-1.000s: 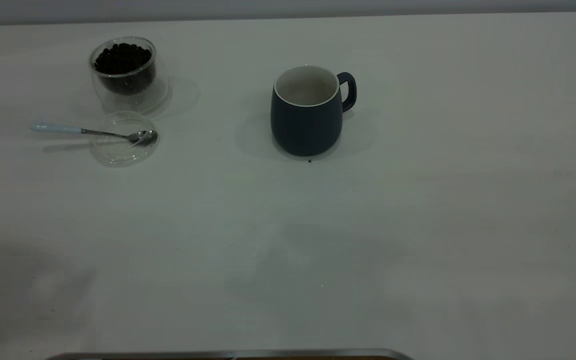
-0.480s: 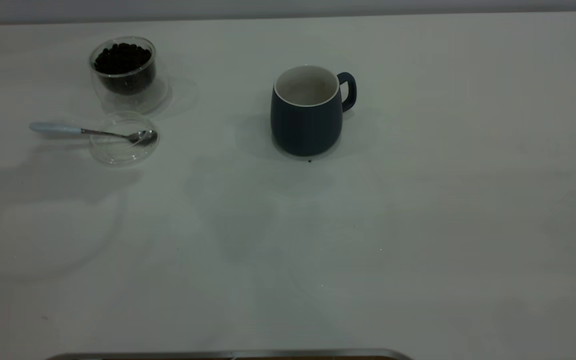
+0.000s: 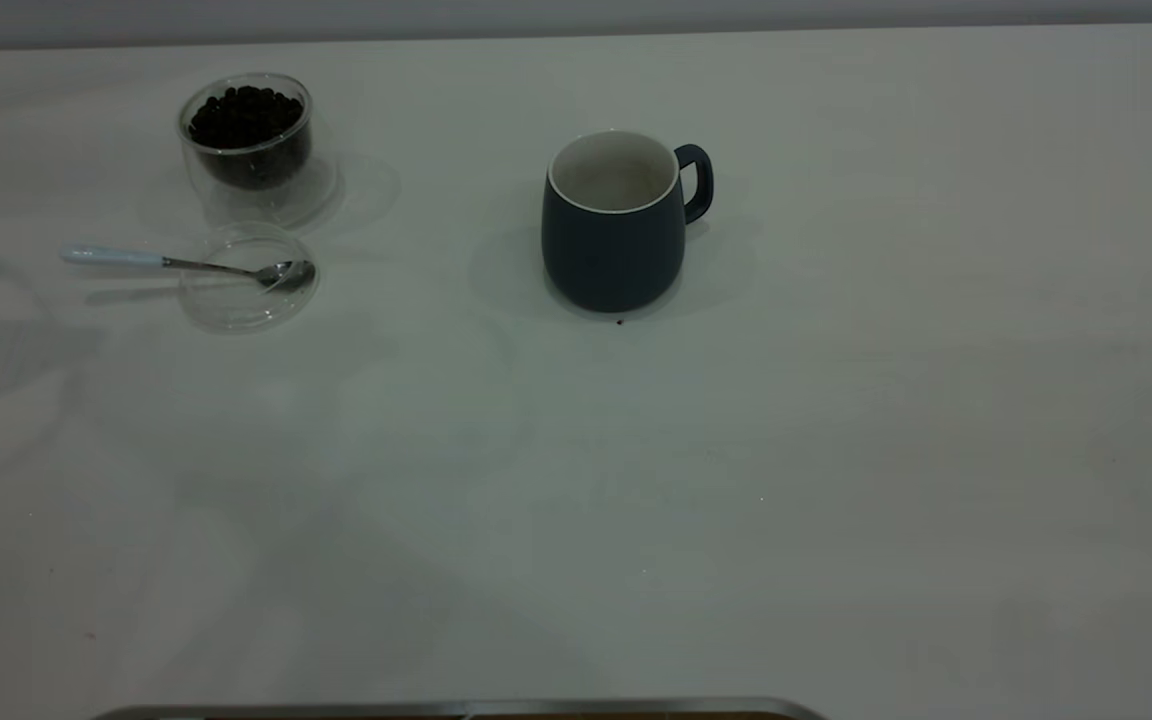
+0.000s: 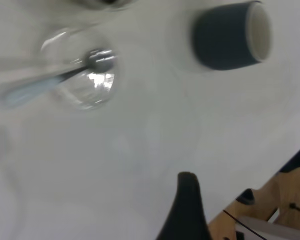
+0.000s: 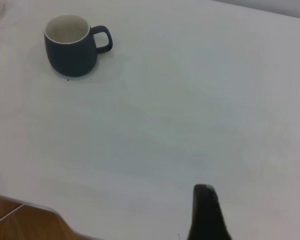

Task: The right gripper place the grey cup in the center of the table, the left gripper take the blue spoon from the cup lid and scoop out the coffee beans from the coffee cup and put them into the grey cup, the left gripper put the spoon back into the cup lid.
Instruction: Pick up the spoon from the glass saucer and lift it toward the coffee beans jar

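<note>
Both grippers' jaws can't be judged, though the right's are empty; blue spoon (image 3: 186, 264) rests bowl-down in the cup lid (image 3: 248, 305), beside the coffee cup (image 3: 254, 145), handle overhanging for pickup.

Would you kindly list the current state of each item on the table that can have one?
grey cup: upright, inside looks empty, handle toward the right arm's side.
coffee cup: upright, uncovered, filled with coffee beans.
cup lid: lying flat on the table, off the cup.
blue spoon: bowl resting in the lid, handle sticking out past its rim, ungrasped.
</note>
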